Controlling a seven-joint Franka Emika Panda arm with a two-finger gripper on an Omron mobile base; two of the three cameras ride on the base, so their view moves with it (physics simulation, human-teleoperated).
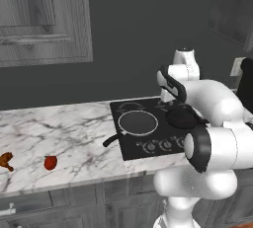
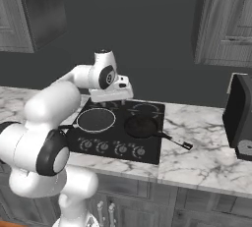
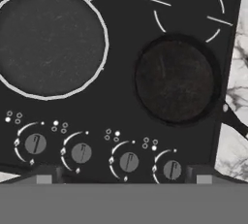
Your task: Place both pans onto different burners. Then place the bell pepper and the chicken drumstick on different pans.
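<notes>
Sitting on the front two burners, both pans look settled: the pale-rimmed pan (image 3: 51, 41) on the left front ring and the darker pan (image 3: 174, 80) on the right front one, its thin handle running off over the marble surface (image 2: 206, 152) to the right. So the pan part of the job appears done, and the food comes next by my reckoning. The bell pepper (image 1: 50, 162) sits far off to the left on the surface, with the chicken drumstick (image 1: 6, 160) just beyond it near the edge of the left base view, well apart from the cooktop (image 1: 148, 128). The gripper (image 2: 112, 95) hangs above the cooktop, jaws spread wide and holding nothing. To do this well, the base likely needs to drive left before reaching; the pepper is rounded and glossy, so come straight down and centre the jaws on its widest part, or it may squirt out.
</notes>
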